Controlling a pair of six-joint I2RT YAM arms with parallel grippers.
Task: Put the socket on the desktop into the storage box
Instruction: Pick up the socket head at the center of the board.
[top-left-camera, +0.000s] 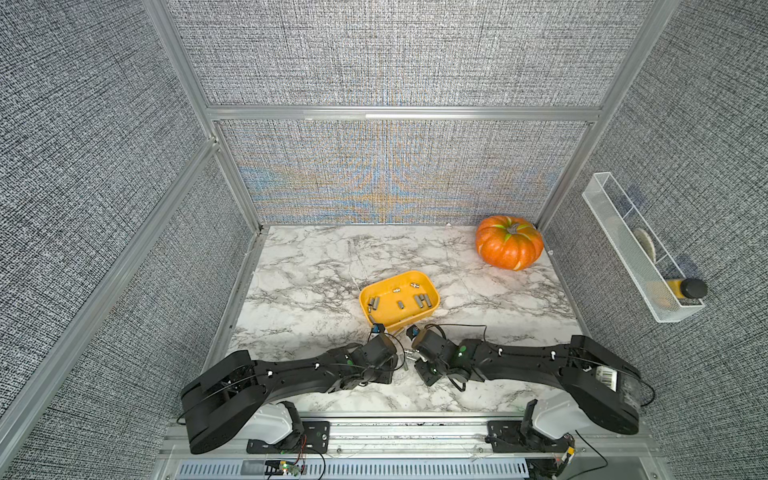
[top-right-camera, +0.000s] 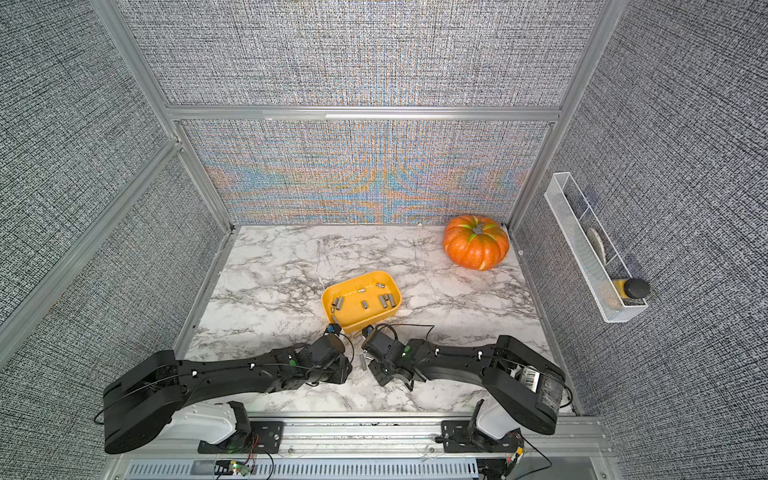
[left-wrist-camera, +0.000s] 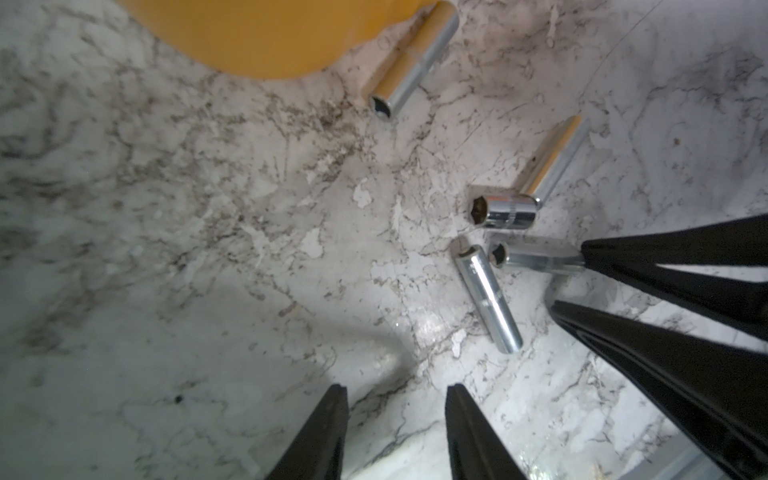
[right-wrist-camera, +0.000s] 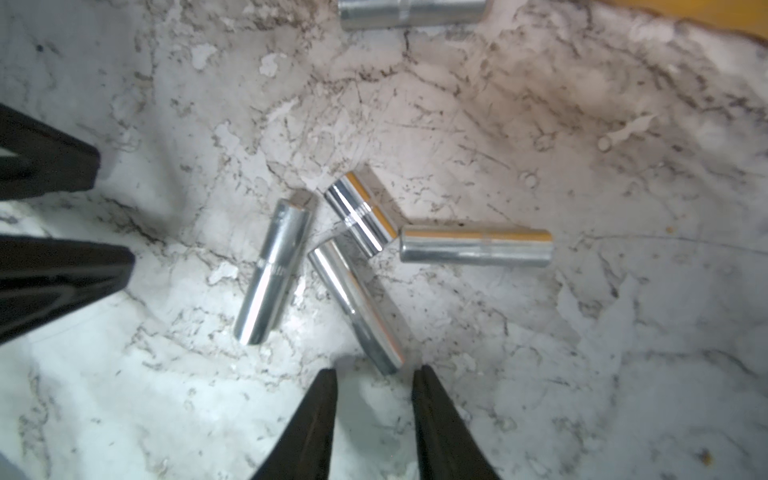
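On the marble desktop (top-left-camera: 316, 266) of a grey-walled cell, the left gripper (left-wrist-camera: 397, 390) hovers open and empty. Loose sockets (right-wrist-camera: 274, 270) lie clustered between the arms, just short of the storage box (top-left-camera: 409, 274). The right gripper (right-wrist-camera: 374, 370), jaws parted and holding nothing, should straddle the nearest socket (right-wrist-camera: 357, 307) mid-length — square across it — before closing.

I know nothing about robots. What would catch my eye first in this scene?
A bright orange pumpkin sits in the far right corner of the marble desktop. Near the middle, a yellow storage box holds several chrome sockets. Just in front of it, the black left arm and right arm meet above a few loose sockets lying on the marble.
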